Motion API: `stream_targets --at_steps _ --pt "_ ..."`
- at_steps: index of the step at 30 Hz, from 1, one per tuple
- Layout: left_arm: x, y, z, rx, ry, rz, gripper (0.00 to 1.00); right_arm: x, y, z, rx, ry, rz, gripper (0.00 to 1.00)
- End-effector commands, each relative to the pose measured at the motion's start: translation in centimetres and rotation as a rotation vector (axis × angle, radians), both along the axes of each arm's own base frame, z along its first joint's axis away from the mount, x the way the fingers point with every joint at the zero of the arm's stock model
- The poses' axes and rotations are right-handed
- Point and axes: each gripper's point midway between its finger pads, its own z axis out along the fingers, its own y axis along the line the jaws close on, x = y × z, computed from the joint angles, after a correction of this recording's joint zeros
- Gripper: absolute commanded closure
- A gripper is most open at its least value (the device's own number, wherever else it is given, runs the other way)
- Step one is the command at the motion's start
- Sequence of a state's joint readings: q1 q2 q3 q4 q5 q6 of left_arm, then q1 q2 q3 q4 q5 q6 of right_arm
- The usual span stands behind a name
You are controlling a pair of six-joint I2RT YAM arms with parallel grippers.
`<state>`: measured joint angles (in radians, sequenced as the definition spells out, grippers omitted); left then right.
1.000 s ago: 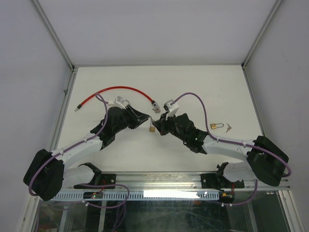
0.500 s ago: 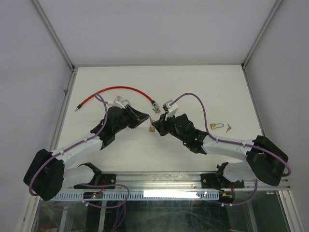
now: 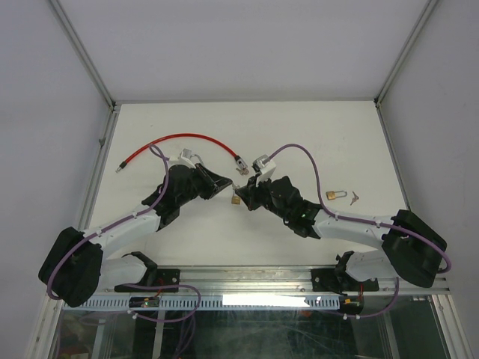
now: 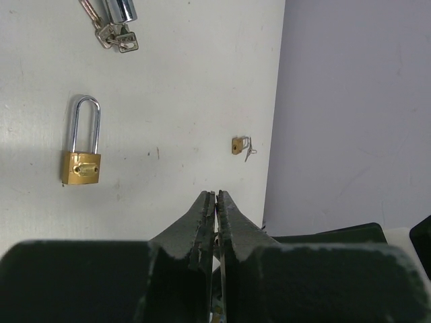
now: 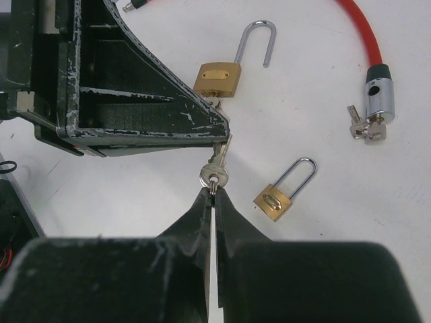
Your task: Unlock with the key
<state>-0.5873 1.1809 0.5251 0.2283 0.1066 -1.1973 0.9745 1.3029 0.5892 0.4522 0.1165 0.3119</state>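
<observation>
- Key [image 5: 217,167]: small, light, stiff, slick metal, best pinched flat across its bow. The right gripper [image 5: 213,195] fingers are clamped there, holding it between both grippers.
- Left gripper [image 4: 215,200] fingers sit together at the blade tip; I cannot tell whether they pinch it.
- Right wrist view shows the key beside a padlock [image 5: 275,200]; left wrist view shows other keys.

Nothing legible is showing in any view. Any stamping on the brass padlock [image 5: 217,79], upper center of the right wrist view, is coming out too small to read.
</observation>
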Motion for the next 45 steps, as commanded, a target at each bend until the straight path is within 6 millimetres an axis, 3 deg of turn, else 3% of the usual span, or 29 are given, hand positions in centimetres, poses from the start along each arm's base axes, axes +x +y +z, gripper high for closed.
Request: stream_targets --at_steps 1,4,10,17,26,32,37,45 --pt "0.8 -0.6 3.2 -0.06 -0.082 -0.014 0.95 0.5 0.9 2.4 0.064 -0.063 -0.002 1.0" --pt "0.7 -0.6 3.4 -0.061 -0.091 -0.015 1.0 0.5 0.9 2.5 0.065 -0.063 -0.002 1.0" --pt "0.9 -0.1 3.9 -0.033 -0.149 -0.003 1.0 0.5 0.8 2.3 0.068 -0.055 -0.007 0.98" --pt "1.3 0.9 6.8 0.075 -0.391 -0.02 1.0 -0.2 -0.2 3.3 0.105 -0.04 0.007 0.66" --pt "0.4 1.1 9.9 0.174 -0.654 -0.093 1.0 -0.2 -2.0 7.0 0.237 -0.029 0.076 0.44" --pt "-1.3 0.4 12.2 0.098 -0.76 -0.151 1.0 -0.3 -1.8 9.9 0.377 -0.023 0.163 0.41" --pt "-2.1 0.2 13.5 0.023 -0.783 -0.166 1.0 -1.2 -0.6 11.7 0.486 -0.015 0.26 0.41" --pt "-2.8 0.1 14.6 -0.051 -0.786 -0.167 1.0 -0.6 -0.1 12.9 0.592 -0.004 0.301 0.41"
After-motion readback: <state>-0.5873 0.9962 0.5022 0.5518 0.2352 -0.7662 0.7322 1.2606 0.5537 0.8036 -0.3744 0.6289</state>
